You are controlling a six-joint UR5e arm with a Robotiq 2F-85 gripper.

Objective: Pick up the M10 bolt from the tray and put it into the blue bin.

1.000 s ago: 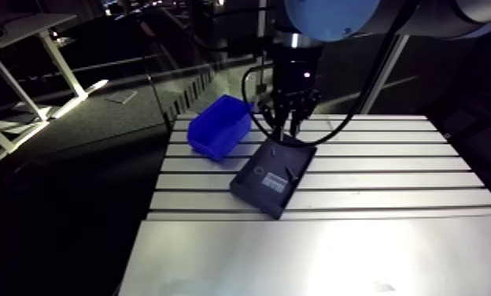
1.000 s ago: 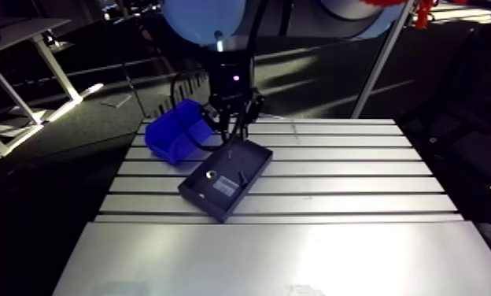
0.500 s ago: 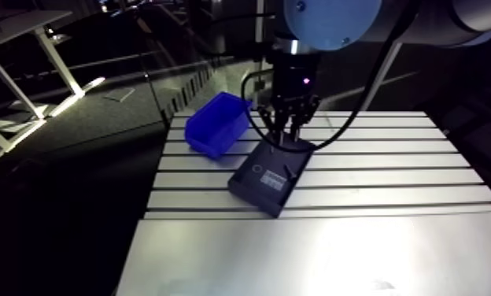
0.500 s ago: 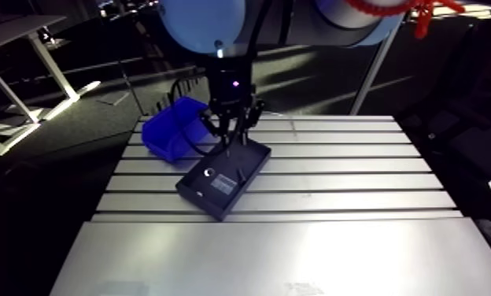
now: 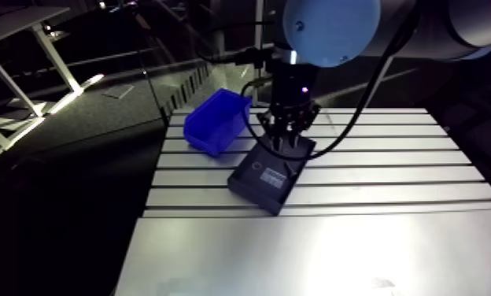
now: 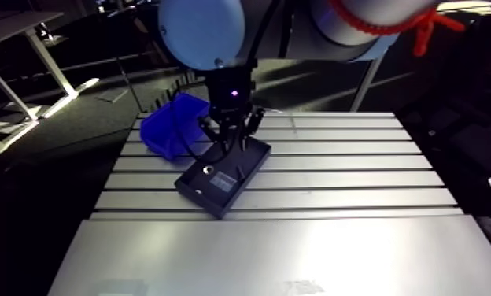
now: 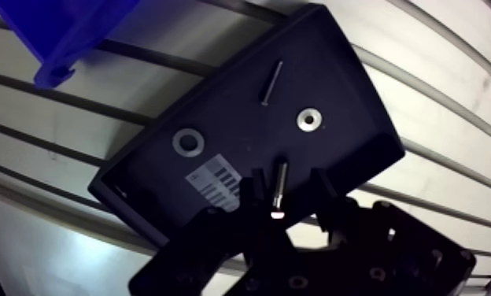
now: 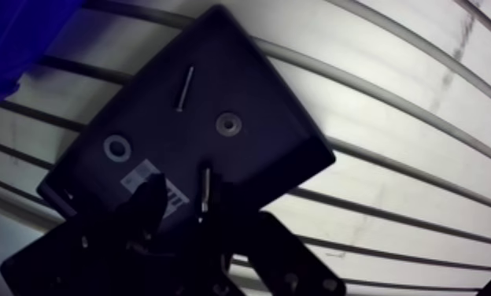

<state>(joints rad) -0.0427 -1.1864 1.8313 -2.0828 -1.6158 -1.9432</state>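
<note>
Pincer [image 7: 286, 190] lowered; M10 bolt [image 7: 280, 181] apparently points ahead between its fingers [image 7: 253, 197].

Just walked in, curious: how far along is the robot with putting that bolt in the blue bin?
Done: the gripper sits over the tray. In hand: open, it straddles the bolt lying there, not yet gripping. Left: grasp, lift, drop into the blue bin.

In the wrist view, only one corner of the blue bin [image 7: 60, 31] in frame, the rest cut off. Nearest edge of the tray [image 7: 351, 102] lost behind the gripper [image 7: 288, 197], and print on its label [image 7: 217, 177] too small to read (bars only). From the arm view, bolt [image 7: 279, 185] and washers [image 7: 309, 119] too small and dark to make out.
</note>
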